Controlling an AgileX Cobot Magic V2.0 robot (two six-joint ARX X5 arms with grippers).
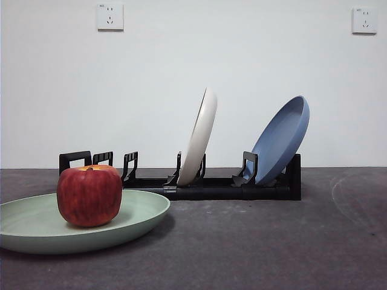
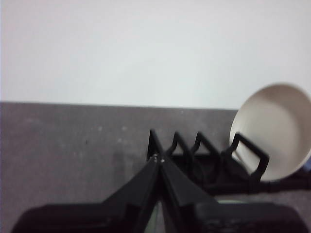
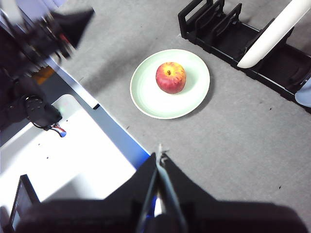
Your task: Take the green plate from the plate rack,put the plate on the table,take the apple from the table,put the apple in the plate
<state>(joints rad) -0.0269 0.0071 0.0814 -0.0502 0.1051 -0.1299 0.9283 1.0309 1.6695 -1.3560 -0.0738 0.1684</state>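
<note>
On the worktop (image 1: 272, 241), near-left: green plate (image 1: 145, 211) lying flat, apple (image 1: 89, 195) upright at its centre. Behind: black plate rack (image 1: 211, 187) holding a cream-white plate (image 1: 199, 138) and a blue plate (image 1: 281, 138), both leaning. Left gripper (image 2: 159, 159) and right gripper (image 3: 160, 156): jaws closed, empty, clear of the plate.

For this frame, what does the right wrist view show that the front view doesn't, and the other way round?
Only the right wrist view shows the right gripper, fingers shut, high above the table, plus a white and blue surface beside it. Only the front view shows the whole blue plate and two wall sockets. Both show the apple on the green plate, the plate rack and the cream-white plate.
</note>
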